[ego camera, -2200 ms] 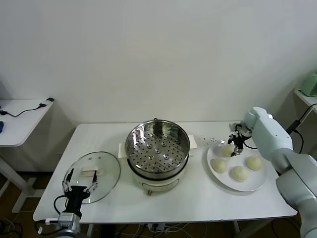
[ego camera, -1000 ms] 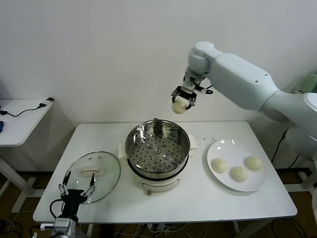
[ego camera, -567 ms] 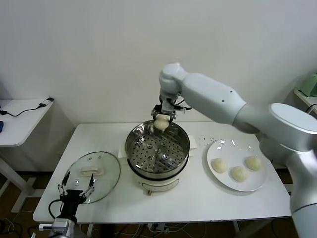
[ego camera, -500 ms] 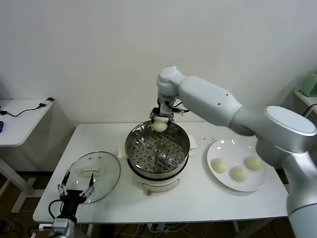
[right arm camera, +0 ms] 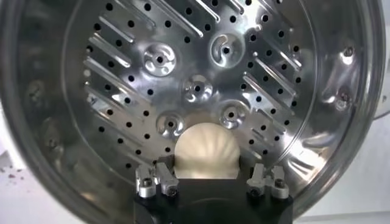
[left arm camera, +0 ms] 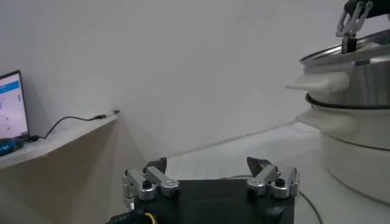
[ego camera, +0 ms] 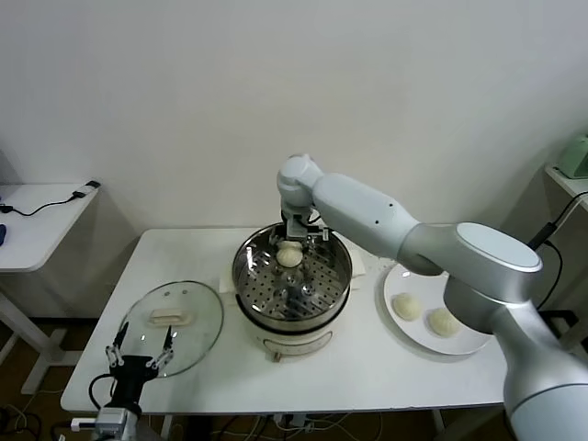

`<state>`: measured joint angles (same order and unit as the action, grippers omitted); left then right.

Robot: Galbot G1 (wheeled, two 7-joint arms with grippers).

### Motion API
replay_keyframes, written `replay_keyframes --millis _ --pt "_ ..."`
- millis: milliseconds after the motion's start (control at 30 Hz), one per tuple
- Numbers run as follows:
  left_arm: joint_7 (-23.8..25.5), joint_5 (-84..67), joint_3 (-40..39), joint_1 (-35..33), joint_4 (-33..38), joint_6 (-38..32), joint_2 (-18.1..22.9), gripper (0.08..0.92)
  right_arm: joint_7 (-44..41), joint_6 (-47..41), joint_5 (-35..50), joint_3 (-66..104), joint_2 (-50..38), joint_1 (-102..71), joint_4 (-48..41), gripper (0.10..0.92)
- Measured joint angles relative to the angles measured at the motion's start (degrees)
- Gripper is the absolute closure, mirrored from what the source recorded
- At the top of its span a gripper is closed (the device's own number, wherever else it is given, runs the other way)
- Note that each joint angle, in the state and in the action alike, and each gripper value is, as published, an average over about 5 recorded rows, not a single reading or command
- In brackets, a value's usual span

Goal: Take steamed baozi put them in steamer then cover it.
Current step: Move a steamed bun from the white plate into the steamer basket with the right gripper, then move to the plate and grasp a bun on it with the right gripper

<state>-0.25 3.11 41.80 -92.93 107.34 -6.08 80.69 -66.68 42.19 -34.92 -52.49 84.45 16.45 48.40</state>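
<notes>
I am looking down at a white table point(ego camera: 432, 367) set against a plain white wall point(ego camera: 276, 92). To its left stands a second, smaller white table point(ego camera: 37, 230), well apart from the first, with a black cable point(ego camera: 55, 204) trailing over its top (something blue sits at its very edge, too cropped to name). From my left wrist camera a lit screen point(left arm camera: 12, 103) shows on that side surface. A pale green object point(ego camera: 576, 156) peeks in far right.

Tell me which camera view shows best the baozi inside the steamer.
The right wrist view: the baozi fills the middle, between the right gripper's open fingers. The head view shows it small. The left wrist view does not show it.
</notes>
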Motion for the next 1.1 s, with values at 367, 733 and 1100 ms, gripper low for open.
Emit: replay_keyframes --millis 367,733,1100 --pt "-0.2 -0.1 0.1 -0.4 0.4 -0.2 0.0 0.177 -1.5 -0.6 3.0 -0.3 -1.5 1.7 1.8 0.203" --pt "-0.3 -0.2 -0.3 -0.5 1.1 0.0 -0.3 0.177 -0.8 -11.0 21.1 -7.7 -12.2 12.2 10.1 0.203" --pt "-0.4 -0.2 -0.5 -1.4 2.1 0.0 -0.3 0.177 4.8 -37.3 47.9 -19.8 -30.5 20.0 17.9 0.203"
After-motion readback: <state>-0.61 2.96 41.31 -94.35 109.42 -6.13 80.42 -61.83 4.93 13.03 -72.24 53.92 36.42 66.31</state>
